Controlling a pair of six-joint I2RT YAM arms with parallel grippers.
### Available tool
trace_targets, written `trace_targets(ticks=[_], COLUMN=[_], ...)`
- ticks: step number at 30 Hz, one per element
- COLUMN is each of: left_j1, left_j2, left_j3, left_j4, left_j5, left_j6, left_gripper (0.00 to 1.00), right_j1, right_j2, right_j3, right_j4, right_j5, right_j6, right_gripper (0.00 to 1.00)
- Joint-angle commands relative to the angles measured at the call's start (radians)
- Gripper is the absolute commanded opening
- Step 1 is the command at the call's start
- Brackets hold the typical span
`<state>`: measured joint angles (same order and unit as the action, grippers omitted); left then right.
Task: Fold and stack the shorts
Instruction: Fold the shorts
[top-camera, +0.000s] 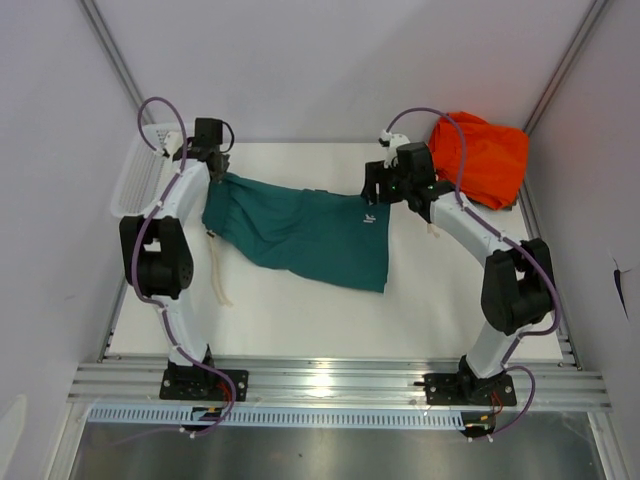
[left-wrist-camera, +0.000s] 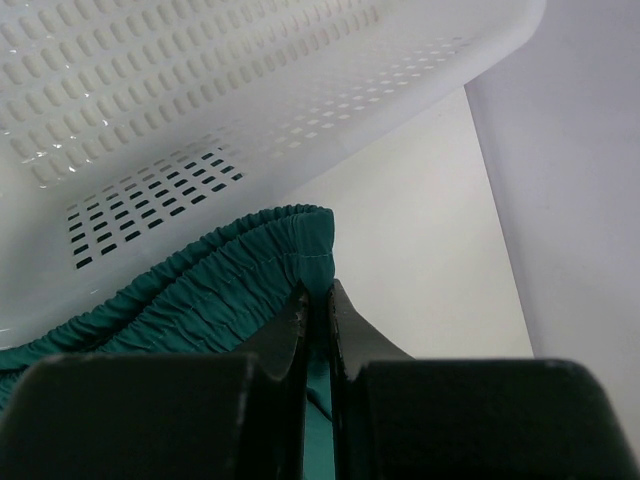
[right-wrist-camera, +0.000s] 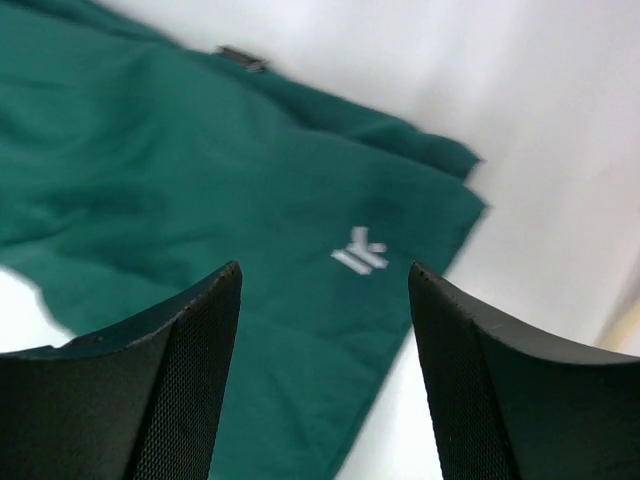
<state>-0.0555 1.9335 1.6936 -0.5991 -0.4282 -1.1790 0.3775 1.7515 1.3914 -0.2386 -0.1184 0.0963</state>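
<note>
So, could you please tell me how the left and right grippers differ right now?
The left gripper has its fingers shut on the elastic waistband of the teal shorts; the right gripper has its fingers spread open with nothing between them. The left gripper sits beside the white perforated basket; the right gripper hangs over the shorts' leg end, near the white logo. Both have black fingers.

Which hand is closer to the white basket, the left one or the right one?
Left. The left hand, shut on the shorts at the waistband, is right beside the white basket. The right hand is open above the shorts' other end, farther from it.
</note>
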Motion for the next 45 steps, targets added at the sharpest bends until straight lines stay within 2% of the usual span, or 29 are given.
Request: trace_targets(ticks=[1, 4, 10, 13, 19, 21, 30, 34, 41, 45], left_j1=[-0.015, -0.015, -0.015, -0.015, -0.017, -0.017, -0.021, -0.023, -0.03, -0.032], left_j2=[0.019, 0.019, 0.015, 0.012, 0.009, 0.009, 0.01, 0.012, 0.015, 0.015], left_j3=[0.055, 0.055, 0.055, 0.057, 0.057, 0.055, 0.052, 0.052, 0.054, 0.054], left_j4=[0.033, 0.028, 0.024, 0.024, 0.027, 0.032, 0.041, 0.045, 0.053, 0.055], left_j5=[-0.03, -0.041, -0.063, -0.069, -0.075, -0.072, -0.075, -0.076, -0.075, -0.073], left_j6=[-0.021, -0.027, -0.008, -0.002, 0.016, 0.021, 0.041, 0.045, 0.045, 0.05], left_gripper=[0.0, 0.0, 0.0, 0.0, 0.0, 0.0, 0.0, 0.0, 0.0, 0.0], right_j1=[0.061, 0.109, 0.162, 0.161, 0.225, 0.242, 0.163, 0.06, -0.066, -0.091], right_j2=[-0.04, -0.024, 0.136, 0.154, 0.166, 0.12, -0.182, -0.305, -0.232, -0.172], right_j3=[-0.044, -0.061, 0.03, 0.011, -0.037, -0.105, -0.383, -0.486, -0.494, -0.505], right_j4=[0.082, 0.134, 0.092, 0.078, -0.028, -0.025, 0.081, 0.107, 0.14, 0.197], right_j5=[-0.095, -0.184, -0.165, -0.138, 0.118, 0.184, 0.037, -0.02, -0.167, -0.231], right_j6=[0.014, 0.039, 0.132, 0.148, 0.125, 0.138, 0.276, 0.344, 0.384, 0.408], right_gripper=[0.7, 0.7, 0.7, 0.7, 0.66, 0.68, 0.77, 0.79, 0.8, 0.81])
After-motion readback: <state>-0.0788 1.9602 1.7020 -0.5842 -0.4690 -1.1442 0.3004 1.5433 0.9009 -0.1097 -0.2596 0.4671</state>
